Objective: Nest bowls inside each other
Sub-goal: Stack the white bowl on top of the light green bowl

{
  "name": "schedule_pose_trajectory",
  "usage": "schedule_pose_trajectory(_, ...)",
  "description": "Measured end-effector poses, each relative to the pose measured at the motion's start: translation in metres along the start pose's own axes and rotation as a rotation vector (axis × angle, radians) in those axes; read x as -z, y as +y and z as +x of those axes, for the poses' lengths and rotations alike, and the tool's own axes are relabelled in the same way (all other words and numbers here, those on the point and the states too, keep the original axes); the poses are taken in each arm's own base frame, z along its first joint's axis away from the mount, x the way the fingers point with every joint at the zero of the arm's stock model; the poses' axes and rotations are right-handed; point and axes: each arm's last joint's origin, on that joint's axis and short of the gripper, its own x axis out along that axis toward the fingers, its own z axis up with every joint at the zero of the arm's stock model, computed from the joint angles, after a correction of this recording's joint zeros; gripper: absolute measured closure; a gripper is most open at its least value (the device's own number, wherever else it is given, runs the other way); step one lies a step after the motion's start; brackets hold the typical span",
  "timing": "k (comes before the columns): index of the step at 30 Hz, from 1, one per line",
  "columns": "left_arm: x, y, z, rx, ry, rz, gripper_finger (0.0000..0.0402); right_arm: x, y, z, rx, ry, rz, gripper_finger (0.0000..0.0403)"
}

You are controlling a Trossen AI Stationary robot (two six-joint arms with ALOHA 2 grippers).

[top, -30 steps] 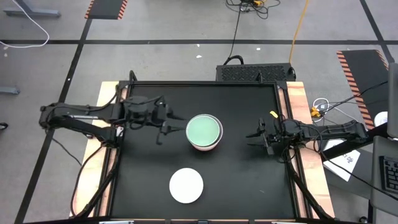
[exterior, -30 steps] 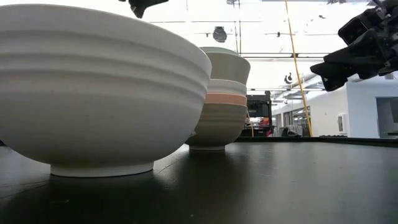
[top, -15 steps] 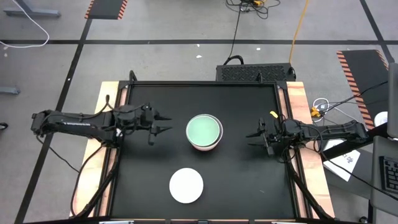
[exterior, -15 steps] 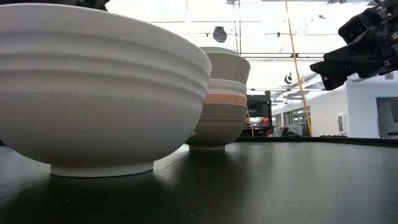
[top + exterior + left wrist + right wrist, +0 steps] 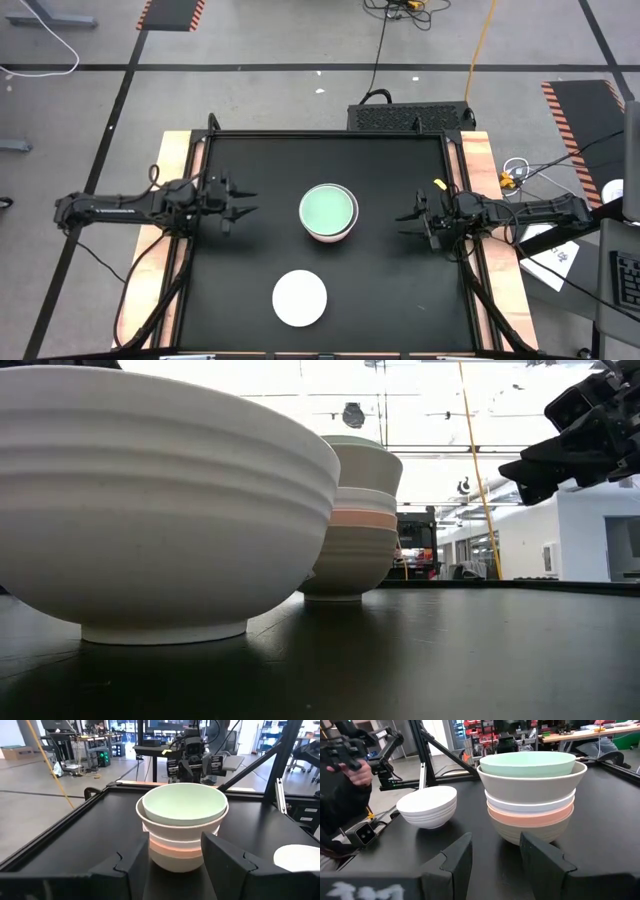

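Observation:
A stack of nested bowls (image 5: 328, 212) stands on its foot at the table's middle; the mint green bowl (image 5: 183, 803) sits on top, over an olive-grey (image 5: 535, 785), a white and an orange-coral bowl (image 5: 530, 816). A lone white bowl (image 5: 300, 298) rests on its foot near the near edge; it fills the low view's left (image 5: 150, 500). My left gripper (image 5: 240, 203) is open, left of the stack and apart from it. My right gripper (image 5: 404, 218) is open, right of the stack near the table's right edge.
The black table has a raised rim (image 5: 330, 134) and wooden side rails (image 5: 478, 160). A person's hand with a controller (image 5: 350, 760) shows beyond the table in the right wrist view. Bare black surface lies between each gripper and the stack.
My left gripper has drawn back from the stack toward the table's left edge, staying open. The bowls and my right arm have kept still.

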Motion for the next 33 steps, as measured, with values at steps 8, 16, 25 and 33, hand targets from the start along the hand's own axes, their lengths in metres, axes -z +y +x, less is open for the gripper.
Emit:
schedule_pose_trajectory(8,0.022,0.001,-0.005,-0.002,0.015,-0.007,0.022,-0.001,0.0,0.0,-0.001,-0.009,0.016,0.0245)
schedule_pose_trajectory(16,0.028,0.001,-0.005,-0.003,0.063,-0.012,0.022,-0.001,0.0,0.0,-0.004,-0.014,0.017,0.0245)
schedule_pose_trajectory(25,0.032,0.001,-0.006,-0.005,0.109,-0.012,0.022,-0.002,0.0,0.0,-0.005,-0.016,0.019,0.0245)
schedule_pose_trajectory(33,0.053,0.001,-0.004,-0.007,0.125,-0.028,0.022,-0.012,0.002,-0.001,-0.034,-0.123,-0.021,0.0245)
